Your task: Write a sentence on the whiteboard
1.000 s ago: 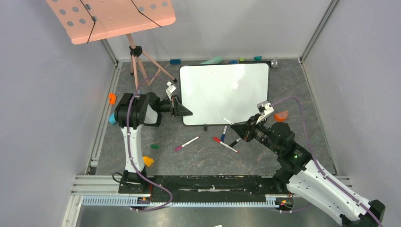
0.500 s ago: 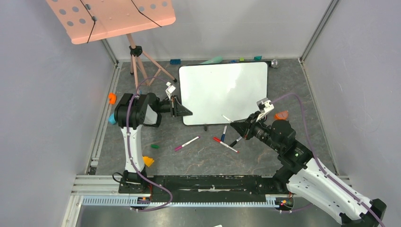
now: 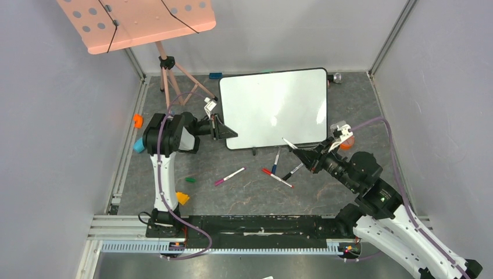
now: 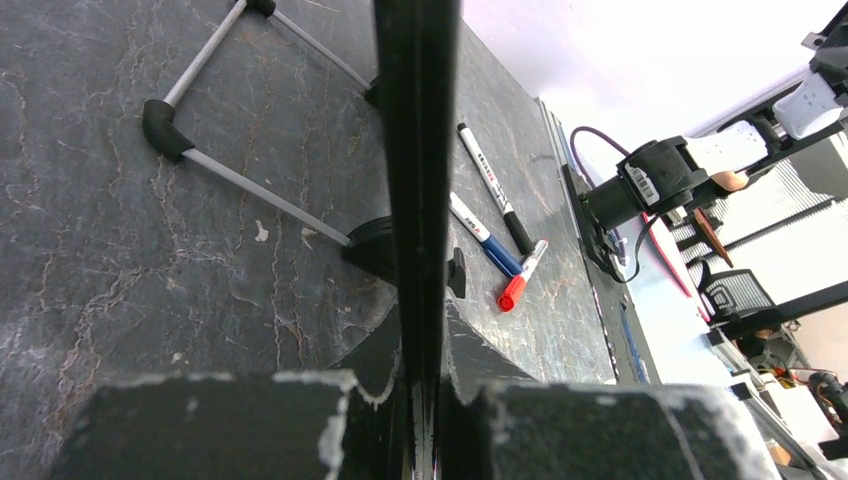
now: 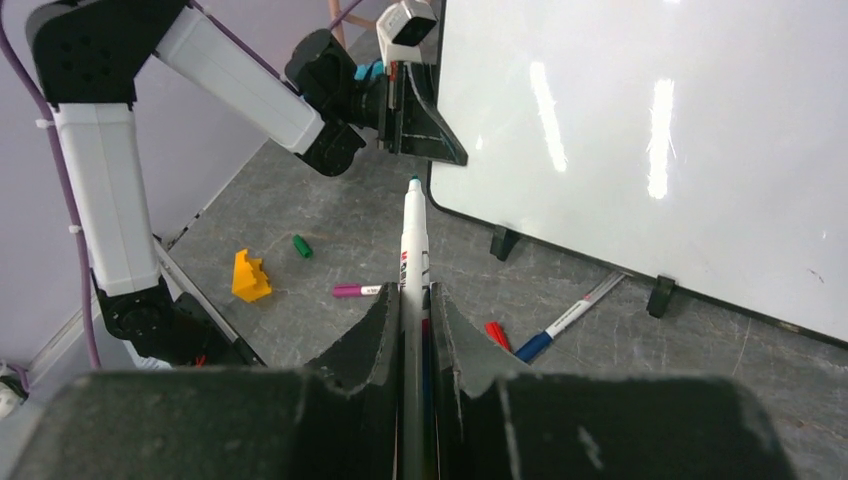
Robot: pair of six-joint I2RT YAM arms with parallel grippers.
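Observation:
The whiteboard [image 3: 273, 107] stands tilted up on its near edge and small black feet, its glossy face blank; no sentence shows on it. My left gripper [image 3: 228, 132] is shut on the board's left edge, which runs as a black band [image 4: 418, 150] between the fingers in the left wrist view. My right gripper [image 3: 303, 156] is shut on a white marker [image 5: 411, 240], whose teal tip points at the board's lower left corner, a short way off the surface. The board [image 5: 640, 130] fills the upper right of the right wrist view.
Loose markers lie in front of the board: purple [image 3: 229, 176], red [image 3: 277, 178], blue [image 3: 275, 161] and black [image 3: 292, 171]. A yellow block [image 3: 182, 198] and a green cap [image 3: 190, 179] lie near the left arm. A pink music stand [image 3: 136, 20] on a tripod stands at the back left.
The whiteboard has shifted slightly toward the back wall. My right arm has risen a little with the marker. The left gripper kept its hold.

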